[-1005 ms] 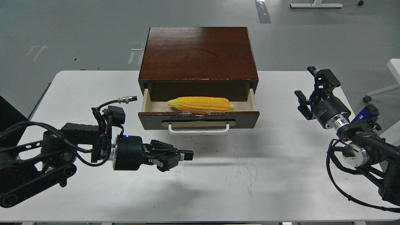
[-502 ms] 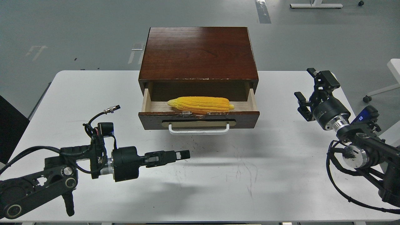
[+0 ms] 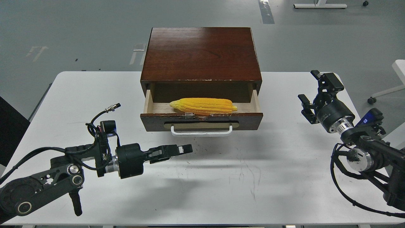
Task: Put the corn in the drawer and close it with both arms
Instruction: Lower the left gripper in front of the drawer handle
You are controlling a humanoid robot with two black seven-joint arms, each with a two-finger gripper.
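The yellow corn (image 3: 202,106) lies lengthwise inside the open drawer (image 3: 201,121), which is pulled out of the dark wooden cabinet (image 3: 201,53). The drawer's white bar handle (image 3: 201,132) faces me. My left gripper (image 3: 187,148) is on the table side, in front of and below the drawer's left half, pointing right. Its fingers lie together and hold nothing, a little clear of the drawer front. My right gripper (image 3: 308,86) is far to the right of the cabinet, fingers spread and empty.
The white table (image 3: 253,177) carries only the cabinet, with bare surface in front and on both sides. Grey floor lies beyond the table's far edge. A white chair base (image 3: 384,91) stands at the far right.
My left arm has dropped its elbow, turned its wrist edge-on and moved the gripper slightly forward toward the drawer front. The right gripper, corn and drawer have barely moved.
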